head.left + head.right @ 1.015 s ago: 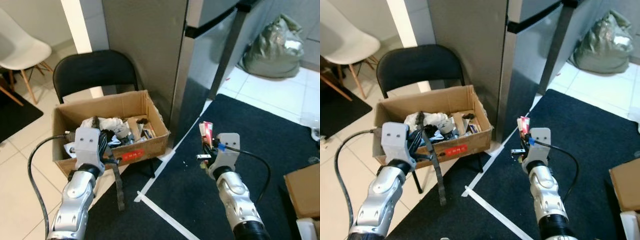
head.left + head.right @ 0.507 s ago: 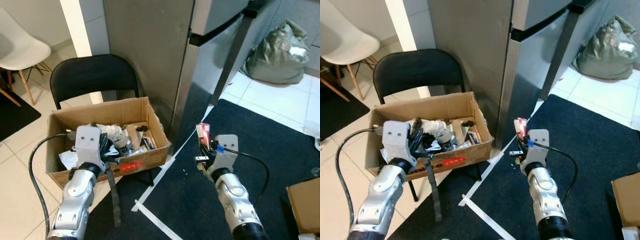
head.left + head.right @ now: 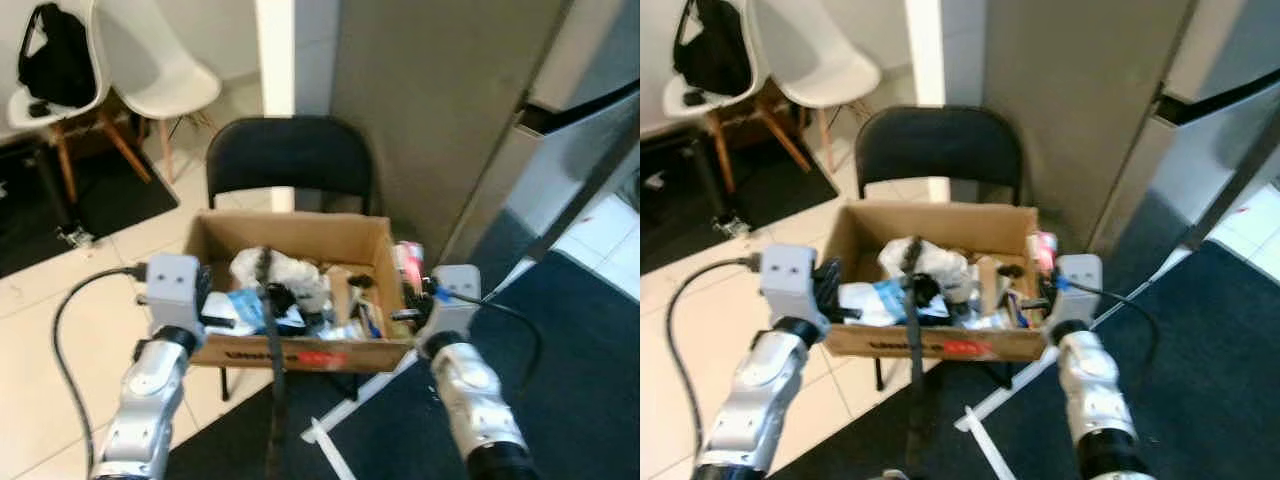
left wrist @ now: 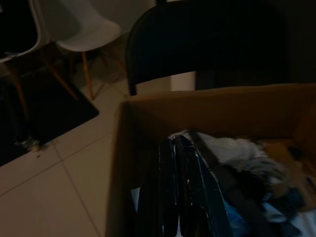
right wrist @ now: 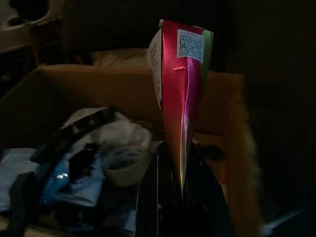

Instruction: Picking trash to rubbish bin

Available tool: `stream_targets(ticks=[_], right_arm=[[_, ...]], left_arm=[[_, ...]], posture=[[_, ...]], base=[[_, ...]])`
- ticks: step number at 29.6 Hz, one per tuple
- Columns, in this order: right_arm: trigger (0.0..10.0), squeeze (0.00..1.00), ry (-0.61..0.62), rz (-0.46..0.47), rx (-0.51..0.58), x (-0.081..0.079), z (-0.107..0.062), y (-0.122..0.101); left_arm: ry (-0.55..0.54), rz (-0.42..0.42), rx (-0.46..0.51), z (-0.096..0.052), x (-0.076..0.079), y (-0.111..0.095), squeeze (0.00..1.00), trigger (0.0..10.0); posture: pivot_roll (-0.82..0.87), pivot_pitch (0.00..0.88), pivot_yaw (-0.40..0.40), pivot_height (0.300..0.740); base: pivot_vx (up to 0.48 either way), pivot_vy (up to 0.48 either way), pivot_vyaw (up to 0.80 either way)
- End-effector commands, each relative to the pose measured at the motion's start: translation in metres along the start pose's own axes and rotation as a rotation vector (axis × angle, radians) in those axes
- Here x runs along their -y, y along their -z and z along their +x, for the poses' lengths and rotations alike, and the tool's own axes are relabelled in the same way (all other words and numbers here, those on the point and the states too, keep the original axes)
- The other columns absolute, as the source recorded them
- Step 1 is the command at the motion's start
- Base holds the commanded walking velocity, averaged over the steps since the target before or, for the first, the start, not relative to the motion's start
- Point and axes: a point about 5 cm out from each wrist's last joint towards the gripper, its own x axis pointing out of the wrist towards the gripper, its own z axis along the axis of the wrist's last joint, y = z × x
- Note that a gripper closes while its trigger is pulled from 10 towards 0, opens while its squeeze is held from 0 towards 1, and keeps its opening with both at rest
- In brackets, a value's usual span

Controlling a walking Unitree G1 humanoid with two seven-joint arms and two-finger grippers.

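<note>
Box nearer now — right gripper jaws pinch wrapper.

Box open-topped; chair back blocks behind.

The head views were blurred. The chair seat lay hidden under the box. The strap ran off the bottom edge. The wrapper's lower end sat hidden between the right gripper's fingers. Trash in the box included a roll of tape.
</note>
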Motion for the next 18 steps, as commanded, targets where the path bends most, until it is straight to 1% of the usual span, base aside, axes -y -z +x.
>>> stream_targets(ticks=[1,8,11,14,16,17,18], right_arm=[[10.0,0.0,0.035,0.011,-0.02,0.011,-0.006,0.005],[10.0,0.0,0.039,-0.001,-0.006,0.011,-0.005,0.002],[10.0,0.0,0.037,-0.006,0.007,0.012,-0.004,-0.002],[10.0,0.0,-0.019,-0.015,0.027,0.007,-0.001,-0.008],[10.0,0.0,-0.019,-0.015,0.027,0.007,-0.001,-0.008],[10.0,0.0,-0.038,-0.022,0.035,0.006,0.0,-0.01],[10.0,0.0,-0.088,-0.026,0.046,0.002,0.001,-0.013]], left_arm=[[0.008,-0.003,-0.023,-0.002,0.003,0.005,0.0,10.0],[0.004,0.0,-0.027,-0.002,0.002,0.005,0.0,10.0],[-0.005,-0.007,-0.028,-0.002,0.001,0.004,0.0,10.0],[0.042,0.026,-0.01,-0.002,0.005,-0.001,0.0,10.0],[0.042,0.026,-0.01,-0.002,0.005,-0.001,0.0,10.0],[0.056,0.03,-0.005,-0.003,0.006,-0.001,0.0,10.0],[0.058,0.033,-0.006,-0.005,0.006,0.0,0.0,10.0]], posture=[[0.07,0.143,0.004,0.74],[0.07,0.146,0.004,0.74],[0.07,0.144,0.004,0.74],[0.07,0.14,0.005,0.74],[0.07,0.14,0.005,0.74],[0.07,0.14,0.005,0.74],[0.07,0.138,0.005,0.74]], base=[[0.322,0.0,0.0],[0.296,0.0,0.0],[0.0,0.0,0.0],[0.0,0.0,0.0],[0.0,0.0,0.0],[0.0,0.0,0.0],[0.0,0.0,0.0]])
